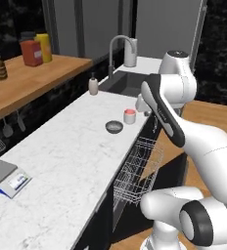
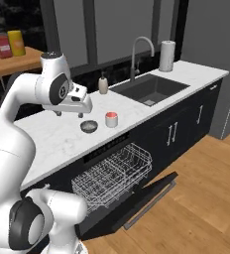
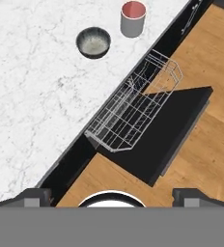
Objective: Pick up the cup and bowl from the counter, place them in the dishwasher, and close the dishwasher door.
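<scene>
tool point(image 3: 112, 195) spread, empty, up high | bowl point(image 3: 93, 42) and cup point(image 3: 133, 18) on table point(image 3: 32, 96), upper frame, bowl nearer | guessing forward-and-down reach

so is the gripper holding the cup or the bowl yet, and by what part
Nothing is held. The gripper is open with nothing between its tips, up above the floor and rack. The cup and the bowl sit on the counter, apart.
</scene>
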Motion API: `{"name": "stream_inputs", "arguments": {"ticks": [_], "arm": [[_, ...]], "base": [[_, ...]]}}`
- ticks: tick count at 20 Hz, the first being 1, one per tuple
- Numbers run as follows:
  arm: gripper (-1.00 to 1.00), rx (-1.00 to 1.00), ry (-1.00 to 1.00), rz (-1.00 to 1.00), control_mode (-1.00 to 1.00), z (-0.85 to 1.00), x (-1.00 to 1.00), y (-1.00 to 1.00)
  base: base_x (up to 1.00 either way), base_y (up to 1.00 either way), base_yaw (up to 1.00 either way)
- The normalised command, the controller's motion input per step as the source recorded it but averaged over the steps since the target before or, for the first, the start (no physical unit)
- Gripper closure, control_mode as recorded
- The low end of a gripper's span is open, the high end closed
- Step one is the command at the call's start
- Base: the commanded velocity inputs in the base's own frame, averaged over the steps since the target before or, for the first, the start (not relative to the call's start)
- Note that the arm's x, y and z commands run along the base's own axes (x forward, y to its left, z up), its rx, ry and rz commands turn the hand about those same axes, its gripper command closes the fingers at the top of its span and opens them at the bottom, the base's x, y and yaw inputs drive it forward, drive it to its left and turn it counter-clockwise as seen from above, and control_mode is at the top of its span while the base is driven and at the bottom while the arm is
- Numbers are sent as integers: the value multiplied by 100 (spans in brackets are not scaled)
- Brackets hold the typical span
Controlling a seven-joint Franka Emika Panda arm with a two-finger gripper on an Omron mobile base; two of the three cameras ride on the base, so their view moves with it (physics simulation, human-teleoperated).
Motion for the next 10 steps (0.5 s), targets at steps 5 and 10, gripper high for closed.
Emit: {"name": "stream_inputs", "arguments": {"ticks": [5,10], "arm": [[-100,0,0,0,100,0,0,0],[-100,0,0,0,100,0,0,0]], "base": [[0,44,-20],[0,51,-17]]}}
